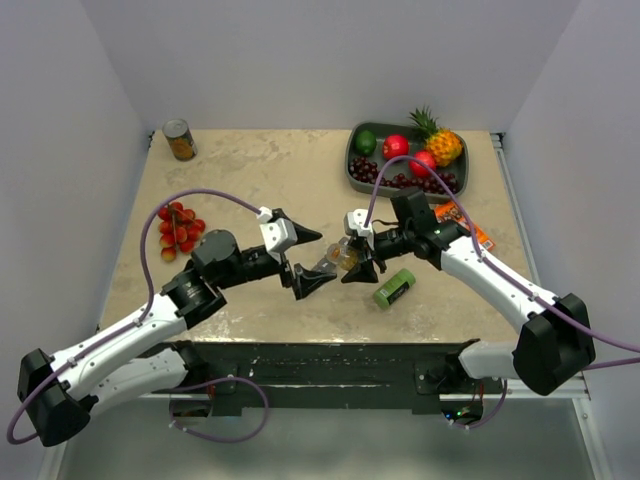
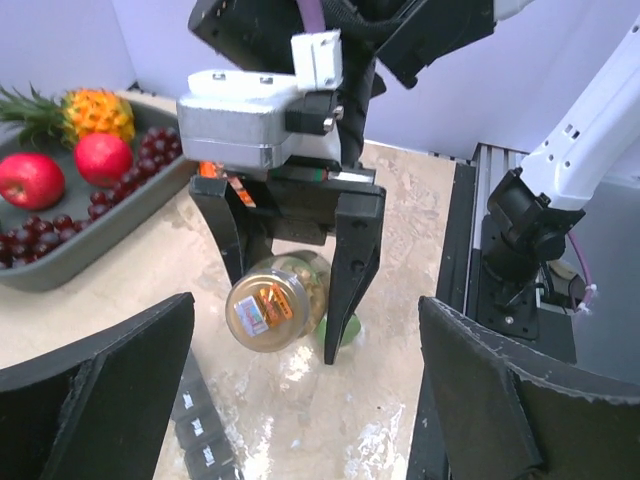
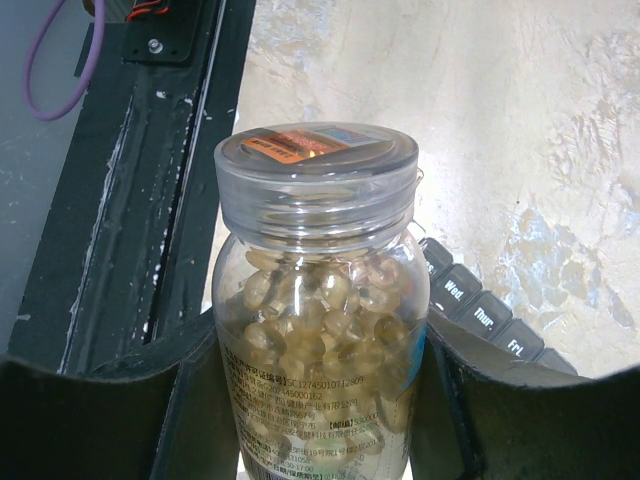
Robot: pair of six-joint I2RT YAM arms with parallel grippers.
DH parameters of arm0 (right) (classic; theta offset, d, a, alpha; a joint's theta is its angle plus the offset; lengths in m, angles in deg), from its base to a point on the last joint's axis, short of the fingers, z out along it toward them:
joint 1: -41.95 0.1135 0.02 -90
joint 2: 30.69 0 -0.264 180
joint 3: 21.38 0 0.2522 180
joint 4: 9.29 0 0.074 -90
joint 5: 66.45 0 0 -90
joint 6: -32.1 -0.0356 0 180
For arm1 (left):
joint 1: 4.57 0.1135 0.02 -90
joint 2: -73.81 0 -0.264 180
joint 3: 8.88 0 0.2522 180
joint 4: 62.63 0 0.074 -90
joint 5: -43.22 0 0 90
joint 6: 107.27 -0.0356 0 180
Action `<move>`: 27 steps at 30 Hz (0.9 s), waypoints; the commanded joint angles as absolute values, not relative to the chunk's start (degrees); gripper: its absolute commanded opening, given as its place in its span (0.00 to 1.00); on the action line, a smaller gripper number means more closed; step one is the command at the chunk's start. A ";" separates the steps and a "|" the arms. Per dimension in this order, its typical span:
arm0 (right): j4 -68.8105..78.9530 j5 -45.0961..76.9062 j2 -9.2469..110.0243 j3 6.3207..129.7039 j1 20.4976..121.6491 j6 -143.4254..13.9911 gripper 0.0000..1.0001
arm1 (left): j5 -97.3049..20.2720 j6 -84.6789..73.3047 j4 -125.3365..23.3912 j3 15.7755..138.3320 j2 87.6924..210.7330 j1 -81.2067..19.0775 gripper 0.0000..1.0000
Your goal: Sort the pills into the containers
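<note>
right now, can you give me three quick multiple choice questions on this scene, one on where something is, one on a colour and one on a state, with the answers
1. Where is the pill bottle?
A) clamped in the right gripper, off the table
B) lying on the table
C) standing upright on the table

2. What colour are the pills inside it?
A) blue
B) white
C) yellowish-amber

3. How is the left gripper?
A) shut on the bottle
B) open, holding nothing
C) shut on nothing

Answers:
1 A: the left wrist view shows it pinched from both sides, with the table below it.
2 C: they show through the clear wall in the right wrist view.
3 B: its jaws stand wide apart in the top view, short of the bottle.
</note>
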State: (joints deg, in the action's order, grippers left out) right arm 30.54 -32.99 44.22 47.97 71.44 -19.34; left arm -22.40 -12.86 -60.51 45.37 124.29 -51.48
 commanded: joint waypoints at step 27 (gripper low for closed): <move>28.91 -34.46 43.49 49.59 71.21 -19.76 0.02 | -22.96 -6.63 -60.83 51.38 136.83 -51.24 0.25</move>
